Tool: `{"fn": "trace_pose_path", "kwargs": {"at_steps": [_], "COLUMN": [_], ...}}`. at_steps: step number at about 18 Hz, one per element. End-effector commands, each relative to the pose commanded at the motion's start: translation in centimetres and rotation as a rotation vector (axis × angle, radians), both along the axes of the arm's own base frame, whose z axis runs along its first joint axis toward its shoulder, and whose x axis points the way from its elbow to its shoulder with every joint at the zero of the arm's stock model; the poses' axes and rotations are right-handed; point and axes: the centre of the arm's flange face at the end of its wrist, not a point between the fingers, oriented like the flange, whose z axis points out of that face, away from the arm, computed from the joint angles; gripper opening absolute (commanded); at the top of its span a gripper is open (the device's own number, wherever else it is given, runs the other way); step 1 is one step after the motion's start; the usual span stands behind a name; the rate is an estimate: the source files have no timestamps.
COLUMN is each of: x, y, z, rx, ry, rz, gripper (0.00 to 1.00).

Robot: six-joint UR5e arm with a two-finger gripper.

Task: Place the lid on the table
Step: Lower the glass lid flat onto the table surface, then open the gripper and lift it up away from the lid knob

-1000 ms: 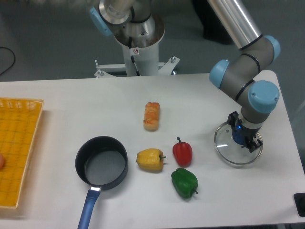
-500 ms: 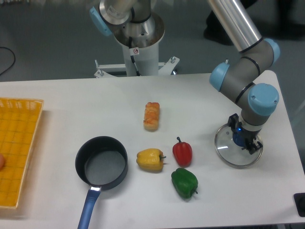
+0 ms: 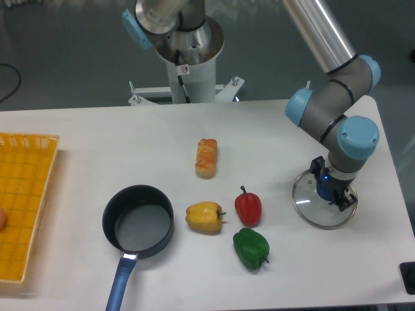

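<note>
My arm is a polished silver tube ending in grey joint housings, each closed by a light blue round cap. My base column is silver with a white pedestal bearing a small round red-and-white sticker, bolted to a white cross-shaped foot. My end effector (image 3: 332,192) is small and black, with what looks like a blue light glowing on it.

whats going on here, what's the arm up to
The arm's gripper is down on the blue knob of the glass lid, which sits at the right end of the white table. The view does not settle whether the lid rests flat or whether the fingers are clamped. The black pot stands uncovered, well to the left, with three peppers between it and the lid.
</note>
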Motion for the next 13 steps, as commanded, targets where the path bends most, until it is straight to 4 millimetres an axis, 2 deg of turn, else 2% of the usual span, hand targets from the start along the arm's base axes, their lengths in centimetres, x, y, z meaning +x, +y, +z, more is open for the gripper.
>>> {"fn": "trace_pose_path", "kwargs": {"at_steps": [4, 10, 12, 13], "x": [0.00, 0.00, 0.00, 0.01], "y": [0.00, 0.00, 0.00, -0.01], "z": [0.00, 0.00, 0.10, 0.31], "rx": [0.000, 0.000, 0.001, 0.002], "ry": [0.000, 0.000, 0.001, 0.004], "rz": [0.002, 0.000, 0.000, 0.000], "gripper": [0.67, 0.70, 0.73, 0.77]}}
